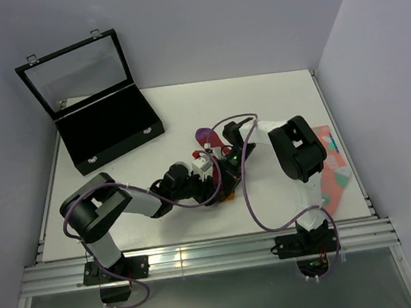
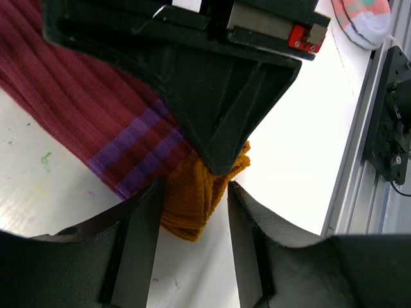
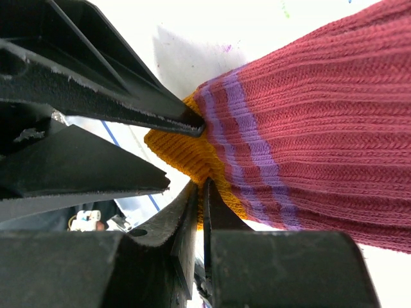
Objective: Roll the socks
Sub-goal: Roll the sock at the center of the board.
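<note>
The red sock (image 2: 70,109) lies on the white table (image 1: 274,103), near the middle of the top view, mostly hidden under my two arms. Its orange cuff (image 2: 192,205) points to the bottom of the left wrist view. I cannot see the grey sock anywhere. A pink sock (image 1: 333,162) lies far off at the right side of the table.

My right gripper (image 3: 200,192) is fully closed. I think it pinches a little fold of the orange cuff. My left gripper (image 2: 192,187) is partly open. The cuff sits between its two fingers (image 2: 138,231). One finger seems to touch the cloth and the other is just beside it.

The sock is soft, light and floppy. It will bend and bunch up, and it will not break. The ribbed cloth is a bit rough, so I think it will not slip much in my jaws. It can stretch or unfold if I pull hard.

The best place to hold it is the cuff end, across the whole width. A grip on just one thin edge could let the roll come out crooked. I think the rolling has barely begun, because the long red part lies flat.
</note>
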